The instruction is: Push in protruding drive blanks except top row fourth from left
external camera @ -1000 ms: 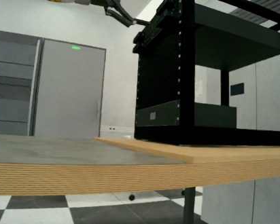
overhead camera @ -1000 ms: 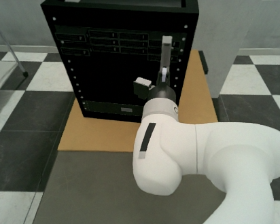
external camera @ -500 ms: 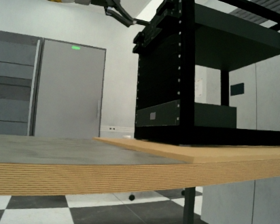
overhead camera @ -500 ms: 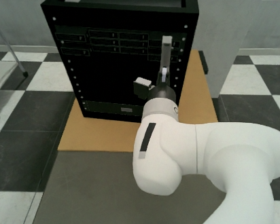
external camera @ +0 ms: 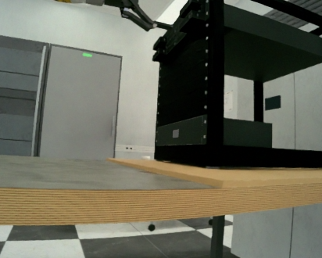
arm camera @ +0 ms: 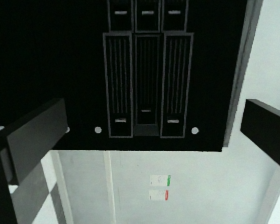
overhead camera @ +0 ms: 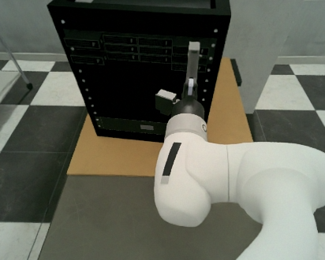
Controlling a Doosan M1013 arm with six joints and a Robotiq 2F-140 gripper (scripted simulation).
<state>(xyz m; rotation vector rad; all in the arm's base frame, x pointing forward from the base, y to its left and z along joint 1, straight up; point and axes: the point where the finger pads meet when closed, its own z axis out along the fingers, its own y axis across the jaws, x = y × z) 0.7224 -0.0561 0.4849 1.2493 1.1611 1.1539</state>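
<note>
The black rack (overhead camera: 127, 94) (external camera: 216, 98) (arm camera: 41, 50) stands upright. In the fourth column, the top-row blank (overhead camera: 179, 50) (arm camera: 176, 80) and the bottom-row blank (overhead camera: 178, 67) (arm camera: 119, 80) stick out; the middle-row blank (arm camera: 147, 75) sits deeper between them. In the first column, the top blank (overhead camera: 81, 43) and bottom blank (overhead camera: 85, 60) stick out. Second- and third-column blanks (overhead camera: 155, 42) show in three rows; I cannot tell their depth. My gripper (overhead camera: 179, 68) (arm camera: 153, 114) is open and empty before the fourth column, fingers spread above and below it. One fingertip (external camera: 166, 26) is near the rack's front.
The rack stands on a tan board (overhead camera: 115, 161) (external camera: 239, 176) on the grey table (overhead camera: 107, 217) (external camera: 67, 172). The white arm (overhead camera: 233, 169) reaches in from the right. A lower panel (overhead camera: 127, 125) (external camera: 188, 130) is near the rack's base. A grey cabinet (external camera: 79, 105) stands behind.
</note>
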